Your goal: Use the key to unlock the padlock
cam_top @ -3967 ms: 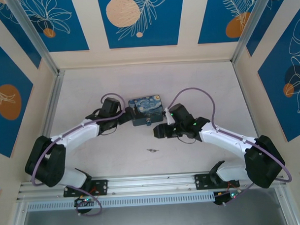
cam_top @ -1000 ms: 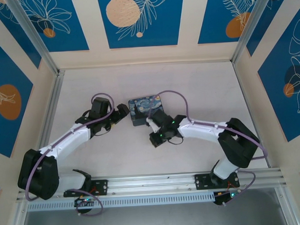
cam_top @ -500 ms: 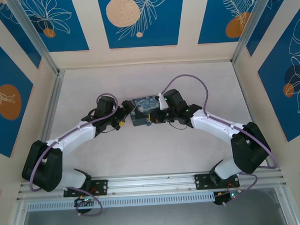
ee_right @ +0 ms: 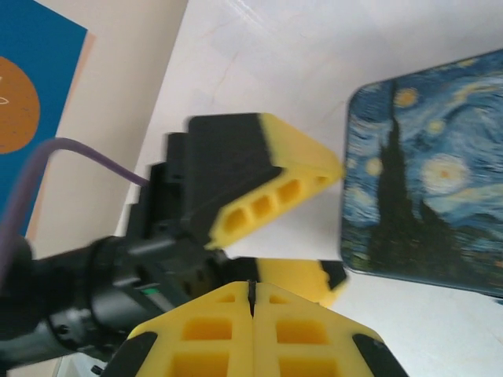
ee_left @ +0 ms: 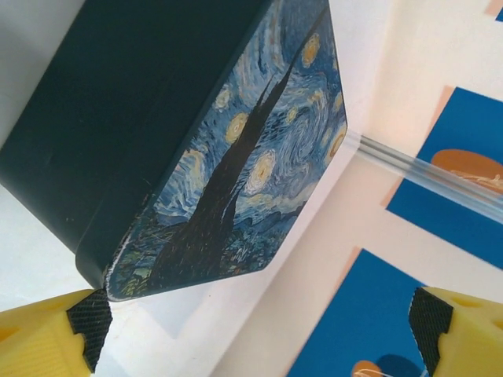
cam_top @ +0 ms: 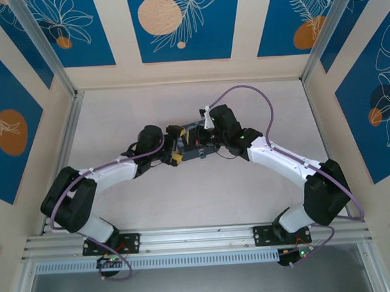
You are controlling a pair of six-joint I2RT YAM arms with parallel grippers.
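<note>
Crowding both arms onto the swirl-painted box [ee_left: 236, 157] in the middle of the table [cam_top: 248, 202]. Holding the left gripper [ee_left: 255, 326] spread wide around the box's near corner, with one pad [ee_left: 90, 322] seemingly touching that corner. Pressing the right gripper [ee_right: 251, 302] fully together well above the box; whether on the key, cannot tell. Cannot place the padlock either, possibly hidden among the grippers.
</note>
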